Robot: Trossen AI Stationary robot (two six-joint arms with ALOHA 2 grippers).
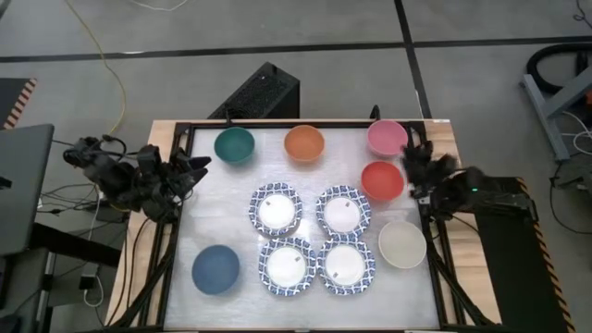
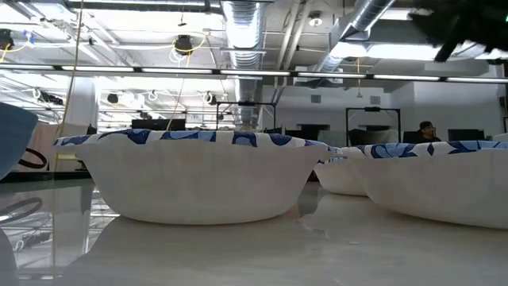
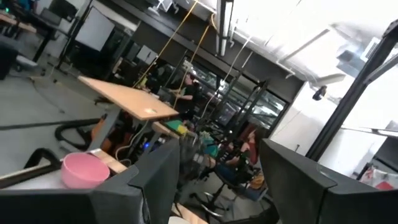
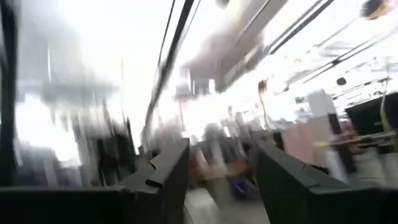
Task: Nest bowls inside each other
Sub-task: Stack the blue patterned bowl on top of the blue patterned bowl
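White blue-rimmed bowls (image 1: 276,209) sit four together mid-worktop (image 1: 231,199), plain ones ringing them, none nested; they look light, stiff, slick-walled, so pinch a rim, with left tool (image 1: 197,167) and right tool (image 1: 410,157) both open, empty, at the worktop's edges.

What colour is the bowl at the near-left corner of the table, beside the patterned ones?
Dark blue bowl, plain, with no rim pattern. It shows best in the high view.
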